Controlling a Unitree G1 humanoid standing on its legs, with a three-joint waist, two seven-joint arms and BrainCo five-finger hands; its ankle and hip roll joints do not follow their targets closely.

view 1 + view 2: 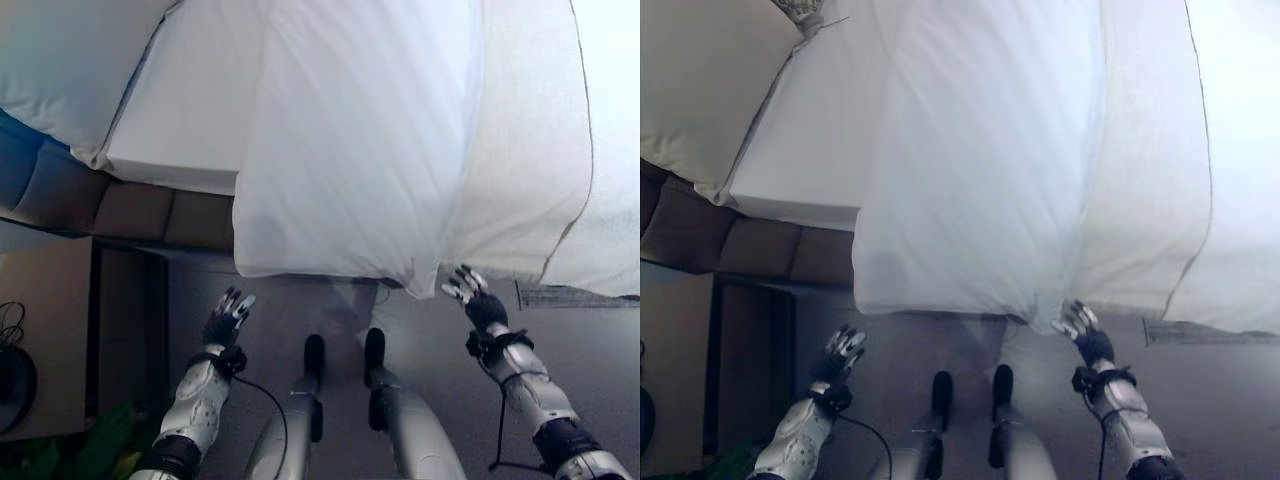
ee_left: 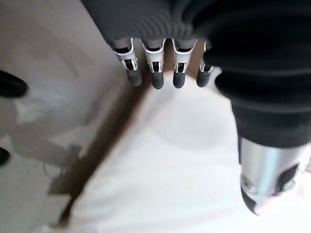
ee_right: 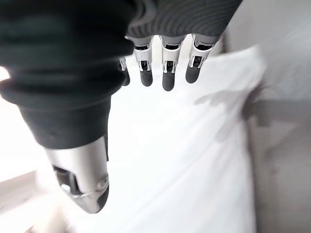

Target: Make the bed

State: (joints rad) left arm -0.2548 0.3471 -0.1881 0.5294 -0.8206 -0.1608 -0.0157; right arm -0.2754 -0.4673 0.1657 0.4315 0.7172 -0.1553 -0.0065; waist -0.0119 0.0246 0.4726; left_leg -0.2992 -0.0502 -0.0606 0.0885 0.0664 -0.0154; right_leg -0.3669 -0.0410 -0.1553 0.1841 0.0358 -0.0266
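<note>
While both hands hang over the floor (image 1: 600,350) with relaxed, empty fingers, the white duvet (image 1: 350,150) drapes over the bed's (image 1: 170,150) near edge. The left hand (image 1: 228,318) is apart from the cloth, below its hem. The right hand (image 1: 472,296) sits just right of the duvet's corner. A pillow (image 1: 70,60) lies far left.

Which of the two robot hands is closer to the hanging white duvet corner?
The right hand: its open fingers reach almost to the duvet corner, while the left hand hovers lower, clearly apart from the cloth.
</note>
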